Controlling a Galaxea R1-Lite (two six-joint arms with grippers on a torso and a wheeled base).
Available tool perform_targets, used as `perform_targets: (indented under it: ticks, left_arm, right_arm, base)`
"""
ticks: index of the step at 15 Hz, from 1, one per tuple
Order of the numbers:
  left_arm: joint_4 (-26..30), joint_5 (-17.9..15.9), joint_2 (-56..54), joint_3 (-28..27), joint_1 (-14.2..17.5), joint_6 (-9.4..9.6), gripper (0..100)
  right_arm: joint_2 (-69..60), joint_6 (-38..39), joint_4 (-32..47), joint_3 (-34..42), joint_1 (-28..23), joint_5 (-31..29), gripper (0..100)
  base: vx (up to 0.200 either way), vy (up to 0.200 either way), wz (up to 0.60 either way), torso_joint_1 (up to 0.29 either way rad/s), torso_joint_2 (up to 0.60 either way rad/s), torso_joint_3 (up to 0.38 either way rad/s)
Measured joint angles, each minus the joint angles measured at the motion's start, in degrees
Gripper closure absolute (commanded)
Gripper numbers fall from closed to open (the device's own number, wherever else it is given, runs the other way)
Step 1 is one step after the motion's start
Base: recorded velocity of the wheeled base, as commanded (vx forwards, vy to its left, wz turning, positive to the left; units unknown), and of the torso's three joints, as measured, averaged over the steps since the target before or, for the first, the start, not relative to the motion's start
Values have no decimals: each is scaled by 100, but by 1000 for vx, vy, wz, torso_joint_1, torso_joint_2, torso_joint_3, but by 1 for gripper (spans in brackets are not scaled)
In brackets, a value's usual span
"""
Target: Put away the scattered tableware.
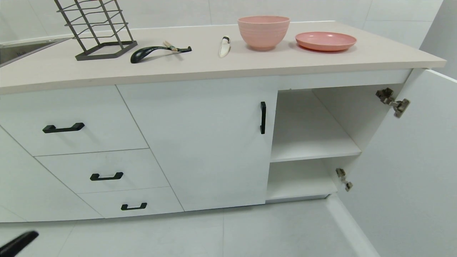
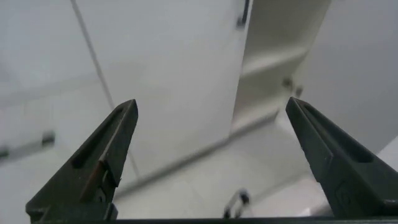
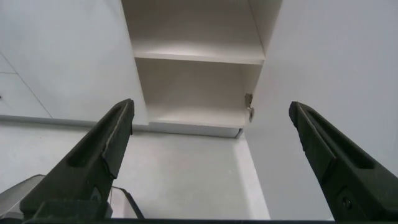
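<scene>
L gripper (image 2: pixel 210 109) and R gripper (image 3: pixel 211 107): both spread wide, holding nothing, low, facing the cabinet (image 1: pixel 200 150). Pink bowl (image 1: pixel 263 31) & plate (image 1: pixel 325 40) sit side by side toward counter (image 1: pixel 385 53) right end, above the open compartment (image 1: pixel 307 139), opened, I judge, for shelving them. Black spoon (image 1: pixel 153 51) lies left of centre.

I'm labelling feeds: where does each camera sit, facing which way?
Head view: on the head, looking down at countertop; dark arm tip in corner.
Left wrist view: on the wrist, faces closed door; open left end effector.
Right wrist view: on the wrist, faces open cabinet; open right end effector.
All share the shelf.
</scene>
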Motion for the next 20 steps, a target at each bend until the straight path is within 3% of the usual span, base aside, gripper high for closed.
perform_targets:
  ticks: [1, 2, 3, 4, 5, 6, 7, 10, 12, 16, 20]
  left_arm:
    - [1003, 115, -619, 4, 179, 130, 0]
    - [1768, 466, -1108, 4, 339, 357, 0]
    - [2348, 1067, -1477, 9, 456, 583, 0]
    - [2491, 1601, -1705, 12, 524, 651, 0]
    - [2555, 1957, -1860, 12, 562, 592, 0]
    - [2586, 2096, -1972, 15, 588, 449, 0]
    - [2597, 2169, -2042, 22, 597, 289, 0]
    - [2594, 2246, -2138, 22, 608, -227, 0]
    - [2592, 2246, -2154, 22, 608, -158, 0]
    - [2583, 2278, -2163, 22, 611, -227, 0]
    - [2581, 2298, -2163, 20, 608, -254, 0]
  right_arm:
    - [0, -33, -2, 0, 2, 83, 0]
    - [0, -30, -2, 0, 4, 101, 0]
    - [0, -22, -2, 0, 4, 83, 0]
    - [0, -13, -2, 0, 2, -18, 0]
    - [0, -22, -2, 0, 0, -196, 0]
    - [0, -33, 61, 0, 0, -422, 0]
    - [0, 5, 202, 0, 0, -834, 0]
    - [0, 306, 260, 0, 0, -940, 0]
    - [0, 301, 268, 0, 0, -920, 0]
    - [0, 301, 279, 0, 0, -900, 0]
    - [0, 317, 282, 0, 2, -911, 0]
  base:
    - [0, 0, 0, 0, 0, 0]
    - [0, 0, 0, 0, 0, 0]
    - [0, 0, 0, 0, 0, 0]
    - [0, 0, 0, 0, 0, 0]
    - [0, 0, 0, 0, 0, 0]
    - [0, 0, 0, 0, 0, 0]
    - [0, 0, 0, 0, 0, 0]
    - [0, 0, 0, 0, 0, 0]
    - [0, 0, 0, 0, 0, 0]
    - [0, -200, 0, 4, 4, 2]
    - [0, 0, 0, 0, 0, 0]
